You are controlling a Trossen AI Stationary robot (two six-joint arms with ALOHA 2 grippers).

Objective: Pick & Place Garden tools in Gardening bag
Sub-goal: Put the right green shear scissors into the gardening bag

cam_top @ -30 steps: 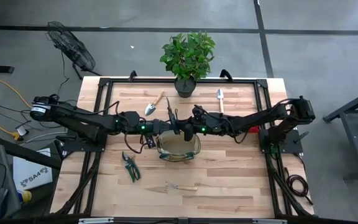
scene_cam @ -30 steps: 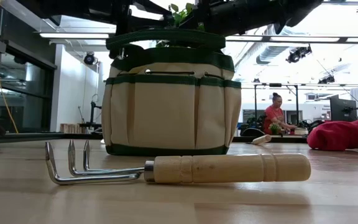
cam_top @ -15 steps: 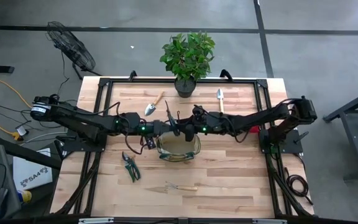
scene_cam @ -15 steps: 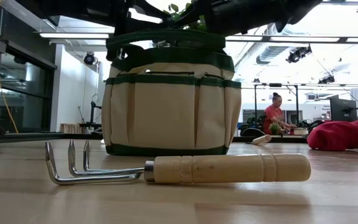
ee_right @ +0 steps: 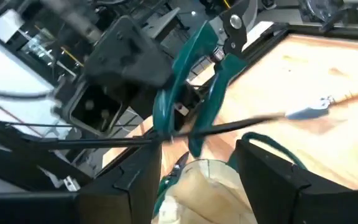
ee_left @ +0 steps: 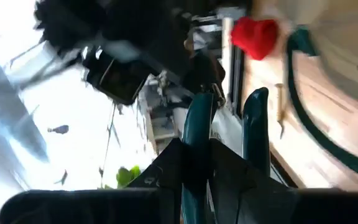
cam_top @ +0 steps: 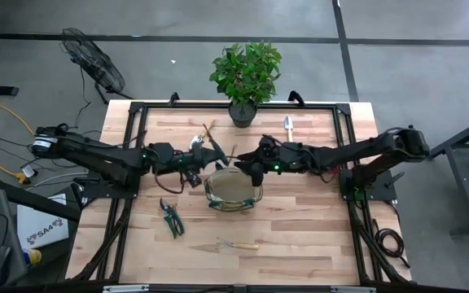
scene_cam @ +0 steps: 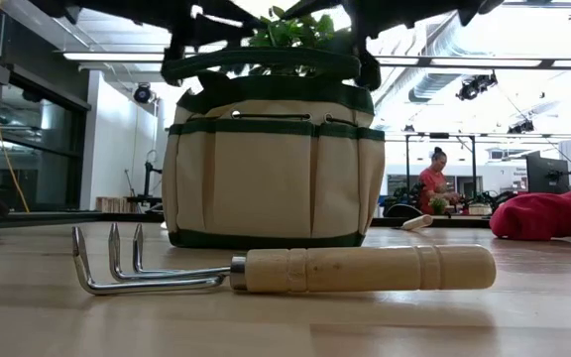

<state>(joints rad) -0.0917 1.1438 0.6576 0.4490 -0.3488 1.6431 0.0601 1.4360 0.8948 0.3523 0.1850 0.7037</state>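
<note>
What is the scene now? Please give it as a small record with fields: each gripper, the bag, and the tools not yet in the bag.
left gripper: shut on pruning shears, held in the air near the bag's far side
right gripper: open, empty, close to those shears
gardening bag: upright at mid-table, mouth open
second shears: lying on the table, left of the bag
hand fork: lying on the table in front of the bag
trowel: at the far edge, beside the potted plant
red bundle: on the table's right side

The gardening bag (cam_top: 234, 189) is set mid-table, with the hand fork (cam_top: 236, 244) before it, shears (cam_top: 170, 216) at its left, and the potted plant (cam_top: 246, 79) behind.
</note>
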